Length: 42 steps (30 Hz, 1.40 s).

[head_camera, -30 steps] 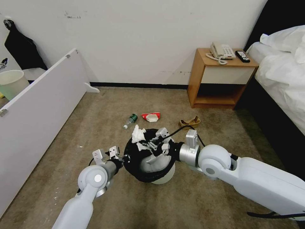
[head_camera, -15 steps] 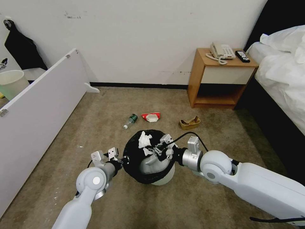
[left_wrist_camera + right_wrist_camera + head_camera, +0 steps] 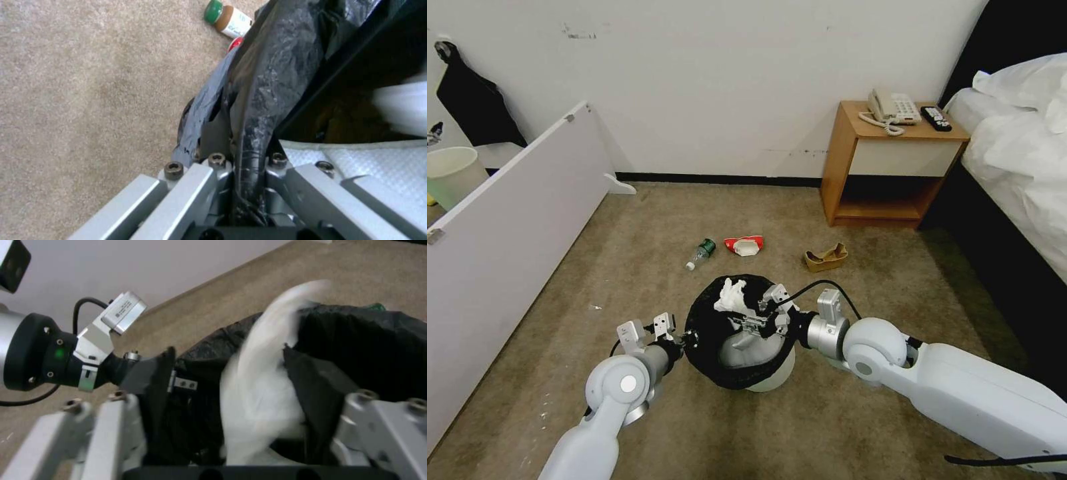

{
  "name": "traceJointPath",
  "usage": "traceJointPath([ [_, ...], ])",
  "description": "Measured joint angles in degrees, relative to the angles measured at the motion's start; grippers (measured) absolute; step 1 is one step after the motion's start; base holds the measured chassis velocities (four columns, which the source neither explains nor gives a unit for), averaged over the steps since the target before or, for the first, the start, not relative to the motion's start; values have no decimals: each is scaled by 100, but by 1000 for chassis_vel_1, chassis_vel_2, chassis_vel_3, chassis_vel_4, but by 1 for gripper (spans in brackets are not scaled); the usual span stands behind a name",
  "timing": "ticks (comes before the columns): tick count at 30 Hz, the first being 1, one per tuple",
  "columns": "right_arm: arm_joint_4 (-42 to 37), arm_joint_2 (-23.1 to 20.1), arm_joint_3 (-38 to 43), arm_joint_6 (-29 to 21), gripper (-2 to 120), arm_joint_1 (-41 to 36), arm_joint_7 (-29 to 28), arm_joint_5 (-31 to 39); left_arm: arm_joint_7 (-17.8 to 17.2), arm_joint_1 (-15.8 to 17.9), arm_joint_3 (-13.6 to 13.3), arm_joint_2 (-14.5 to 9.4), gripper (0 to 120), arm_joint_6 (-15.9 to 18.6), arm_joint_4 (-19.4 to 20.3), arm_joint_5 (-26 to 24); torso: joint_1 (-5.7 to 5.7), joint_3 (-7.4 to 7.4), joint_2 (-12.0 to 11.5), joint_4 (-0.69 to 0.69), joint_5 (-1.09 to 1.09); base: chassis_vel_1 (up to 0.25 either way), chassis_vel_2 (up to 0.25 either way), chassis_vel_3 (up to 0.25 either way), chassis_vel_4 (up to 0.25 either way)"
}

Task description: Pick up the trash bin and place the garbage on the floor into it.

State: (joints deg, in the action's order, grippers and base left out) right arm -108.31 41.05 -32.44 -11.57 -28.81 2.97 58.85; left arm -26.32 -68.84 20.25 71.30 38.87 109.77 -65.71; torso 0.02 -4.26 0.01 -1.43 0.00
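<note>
I have the bin (image 3: 740, 333) held off to my front by its left rim: the left gripper (image 3: 242, 173) is pinched tight on the black bag (image 3: 276, 66) and the rim under it, so the mouth stays tipped up toward the right arm. That grip is why the bin sits between the two arms instead of standing free on the carpet (image 3: 647, 247). The right gripper (image 3: 760, 319) is over the mouth with its fingers spread, and the white tissue (image 3: 731, 297) sits at the far rim, just beside them and not clamped as far as I can judge.

From the head I get the layout: a bottle (image 3: 700, 253), a red-and-white wrapper (image 3: 744, 245) and a brown paper bag (image 3: 826, 257) lie on the carpet beyond the bin, well apart from it. I judge the task as only partly done.

The left wrist view gives me what the head cannot, the bag pressed flat in the closed jaws, plus a white slipper (image 3: 382, 163) already inside. The right wrist view shows the tissue (image 3: 262, 380) as a pale blur between open fingers, and the left gripper (image 3: 155, 376) on the rim
</note>
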Motion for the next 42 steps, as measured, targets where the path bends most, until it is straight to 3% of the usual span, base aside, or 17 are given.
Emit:
traceJointPath([
  [4, 27, 3, -31, 0, 86, 1, -8, -10, 3, -11, 7, 9, 1, -8, 16, 2, 0, 0, 0, 0, 0, 0, 0, 0, 0],
  [9, 31, -12, -32, 0, 99, -13, -27, -17, 5, -24, 8, 17, 1, -13, 36, 3, 0, 0, 0, 0, 0, 0, 0, 0, 0],
  [27, -78, -122, -62, 19, 100, 14, -221, 0, 9, -142, 100, -58, 1, -18, 129, -17, 0, 0, 0, 0, 0, 0, 0, 0, 0],
  [35, -285, -406, 183, 42, 100, 103, -336, 16, 54, -219, 176, -130, 1, -56, 107, 126, 0, 0, 0, -1, 0, 0, 0, 0, 0],
  [40, -389, -677, 405, 126, 100, -9, -560, 99, 167, -249, 364, -272, 1, -116, 13, 338, 0, 0, 0, 0, -1, 0, 0, 0, 0],
  [42, -484, -872, 698, 167, 100, -229, -753, 185, 262, -293, 569, -398, 1, -151, -17, 441, 0, 0, 0, 0, 0, 0, 0, 0, 0],
])
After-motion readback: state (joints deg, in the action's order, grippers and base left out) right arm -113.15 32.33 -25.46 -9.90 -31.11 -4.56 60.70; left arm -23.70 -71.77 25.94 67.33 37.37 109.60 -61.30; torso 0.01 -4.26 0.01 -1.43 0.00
